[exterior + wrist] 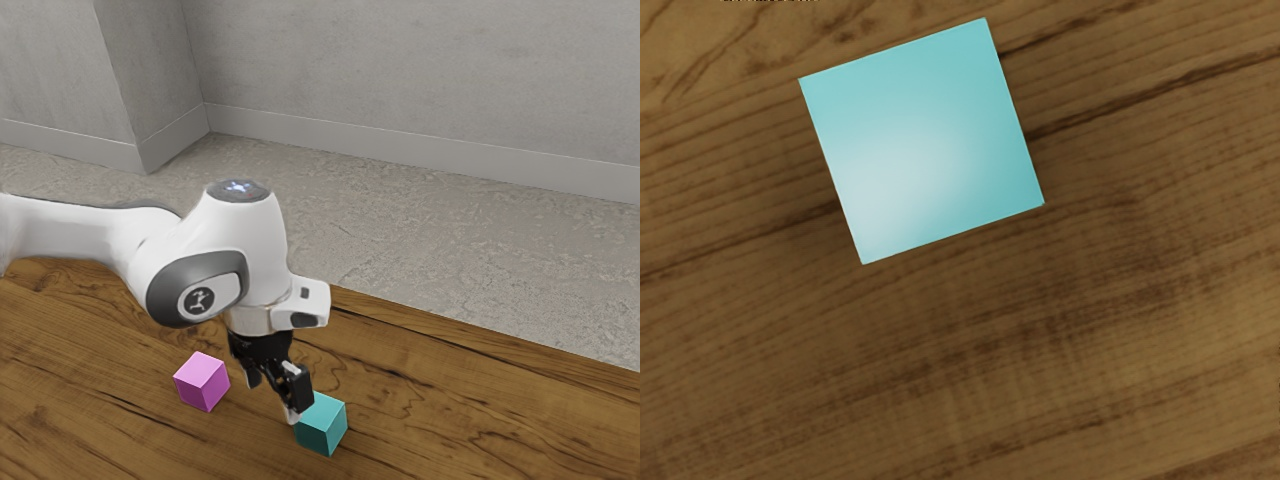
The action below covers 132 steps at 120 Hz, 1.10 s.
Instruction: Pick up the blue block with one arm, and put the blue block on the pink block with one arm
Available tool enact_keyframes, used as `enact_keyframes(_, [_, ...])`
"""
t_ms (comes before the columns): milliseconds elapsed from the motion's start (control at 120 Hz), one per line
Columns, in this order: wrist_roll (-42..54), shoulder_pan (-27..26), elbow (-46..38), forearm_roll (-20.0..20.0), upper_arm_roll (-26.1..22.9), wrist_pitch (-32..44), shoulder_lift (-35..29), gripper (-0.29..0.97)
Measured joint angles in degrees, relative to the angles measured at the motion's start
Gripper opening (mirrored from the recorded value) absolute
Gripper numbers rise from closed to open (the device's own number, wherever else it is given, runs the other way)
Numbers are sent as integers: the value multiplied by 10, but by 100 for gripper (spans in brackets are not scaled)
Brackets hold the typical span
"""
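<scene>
The blue block (322, 423) is a teal cube resting on the wooden table (450, 400) near its front edge. In the wrist view the blue block (920, 140) lies flat on the wood, turned a little askew under my hand. The pink block (202, 381) sits on the table a short way toward the exterior view's left of it. My gripper (270, 392) hangs low between the two blocks, open, with nothing between its fingers. One fingertip (292, 404) is right by the blue block's upper left edge; whether it touches, I cannot tell.
The table's far edge runs diagonally behind the arm, with grey stone floor (450, 230) and a light wall beyond. Bare wood spreads toward the exterior view's right of the blue block.
</scene>
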Motion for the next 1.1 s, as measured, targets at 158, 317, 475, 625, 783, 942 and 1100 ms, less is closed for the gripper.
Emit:
enact_keyframes(158, [-40, 1, -12, -12, -3, 60, 34, 68])
enact_keyframes(317, [-72, 8, -4, -15, -1, 102, 80, 68])
enact_keyframes(475, [-97, 23, 9, -15, 0, 125, 105, 68])
enact_keyframes(625, [-116, 35, 24, -5, 1, 138, 138, 68])
enact_keyframes(783, [-131, 27, 35, 24, -2, 145, 160, 68])
enact_keyframes(942, [-143, 22, 39, 35, -2, 156, 180, 68])
enact_keyframes(1100, [-153, 24, 53, 38, -1, 165, 199, 68])
